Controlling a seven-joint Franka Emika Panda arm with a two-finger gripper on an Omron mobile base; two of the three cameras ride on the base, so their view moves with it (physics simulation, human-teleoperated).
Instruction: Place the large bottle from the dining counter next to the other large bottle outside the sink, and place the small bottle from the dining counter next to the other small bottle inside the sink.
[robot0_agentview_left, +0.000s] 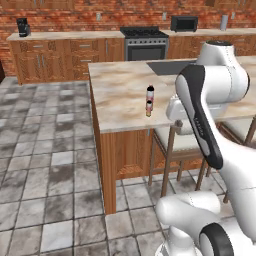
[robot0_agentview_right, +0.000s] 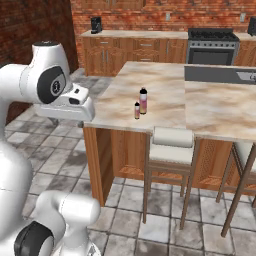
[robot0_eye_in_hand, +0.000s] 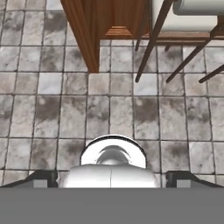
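Note:
The large bottle (robot0_agentview_left: 150, 93) (robot0_agentview_right: 143, 101), pink fading to orange with a dark cap, stands upright on the dining counter (robot0_agentview_left: 120, 100) (robot0_agentview_right: 210, 110) near its front edge. The small bottle (robot0_agentview_left: 148, 108) (robot0_agentview_right: 137, 110) stands just in front of it, close beside it. The sink's dark grey surround (robot0_agentview_left: 167, 66) (robot0_agentview_right: 215, 74) lies at the counter's far side. The black bottle and the brown bottle are out of view. My gripper (robot0_eye_in_hand: 111, 183) is open with nothing between its fingers. It hangs in front of the counter, pointing down at the tiled floor, well short of both bottles.
Padded stools (robot0_agentview_left: 180, 142) (robot0_agentview_right: 172, 137) with dark legs (robot0_eye_in_hand: 151, 39) stand under the counter's near edge. The counter's wooden corner post (robot0_eye_in_hand: 85, 35) is ahead of my hand. A stove (robot0_agentview_left: 145, 42) and wooden cabinets (robot0_agentview_left: 50, 57) line the back brick wall.

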